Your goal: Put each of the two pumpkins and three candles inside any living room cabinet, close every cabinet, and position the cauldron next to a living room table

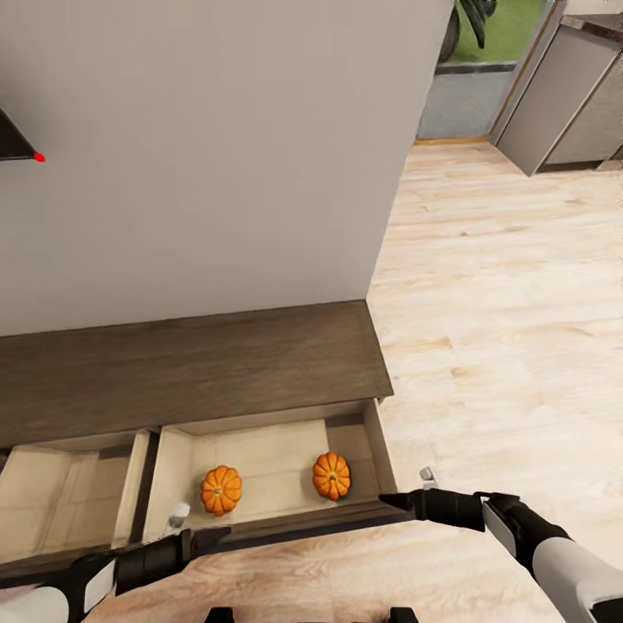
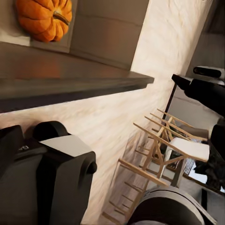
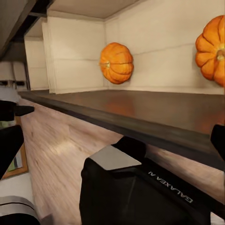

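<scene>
Two small round orange ribbed pumpkins sit inside an open drawer of the long, low dark-brown wood cabinet (image 1: 190, 368), which stands against a plain pale wall. The left pumpkin (image 1: 221, 490) rests toward the front of the light tan drawer floor; the right pumpkin (image 1: 331, 475) lies near the drawer's right wall. They are well apart. A second drawer (image 1: 61, 493), to the left of the first, is also pulled open, and what shows of it holds nothing. No candles or cauldron appear.

The robot's left claw (image 1: 203, 541) and right claw (image 1: 400, 501) hover in front of the open drawer's dark front panel (image 1: 285, 519), one toward its left part, the other beyond its right end. The head view shows each as a dark narrow point; whether the fingers are spread or pressed together cannot be told. Neither carries anything.

The pumpkins look rigid and light, with shallow ribs that should give fingers some purchase; they could roll if nudged, so a grasp across the widest part of the body seems safer than the short stem. The drawer front is flat and has no handle, so closing it likely means pushing flat against the panel rather than gripping. It probably slides easily, and a push near the middle would keep it from skewing.

Pale wood-plank floor (image 1: 502, 329) stretches away to the right.
</scene>
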{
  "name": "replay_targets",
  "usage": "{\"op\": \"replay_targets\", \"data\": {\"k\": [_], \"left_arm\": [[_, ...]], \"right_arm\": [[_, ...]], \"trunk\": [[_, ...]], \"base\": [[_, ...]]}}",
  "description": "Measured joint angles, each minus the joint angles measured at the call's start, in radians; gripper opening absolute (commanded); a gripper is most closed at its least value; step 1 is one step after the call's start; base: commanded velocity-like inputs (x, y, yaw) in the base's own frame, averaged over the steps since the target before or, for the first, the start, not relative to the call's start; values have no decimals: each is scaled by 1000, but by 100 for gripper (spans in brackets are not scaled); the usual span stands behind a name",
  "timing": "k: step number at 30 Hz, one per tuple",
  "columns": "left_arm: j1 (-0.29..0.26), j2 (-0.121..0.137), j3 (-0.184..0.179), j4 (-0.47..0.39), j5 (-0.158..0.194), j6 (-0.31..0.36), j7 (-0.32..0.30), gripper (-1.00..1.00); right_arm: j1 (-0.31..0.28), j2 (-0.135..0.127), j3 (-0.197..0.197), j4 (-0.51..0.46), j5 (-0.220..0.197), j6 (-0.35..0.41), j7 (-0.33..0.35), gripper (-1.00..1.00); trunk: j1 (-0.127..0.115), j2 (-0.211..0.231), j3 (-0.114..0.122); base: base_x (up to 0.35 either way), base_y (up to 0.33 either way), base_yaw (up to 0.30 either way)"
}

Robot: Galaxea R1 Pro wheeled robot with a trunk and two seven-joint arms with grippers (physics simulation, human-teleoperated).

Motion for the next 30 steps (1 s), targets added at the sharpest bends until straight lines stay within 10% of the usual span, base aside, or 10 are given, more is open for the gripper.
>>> {"op": "replay_targets", "data": {"k": [10, 18, 30], "left_arm": [[46, -22, -1, 6, -1, -1, 3, 100], [74, -25, -2, 6, -3, -9, 12, 100], [77, -89, -2, 8, -3, -10, 267, 100]], "right_arm": [[1, 0, 28, 64, 5, -3, -7, 100], [11, 8, 29, 115, 148, -13, -25, 100], [48, 11, 29, 122, 163, -95, -197, 100]], "trunk": [[0, 0, 16], [0, 0, 29], [0, 0, 48]], "base": [[0, 0, -6], [-8, 1, 0], [-204, 113, 0]]}}
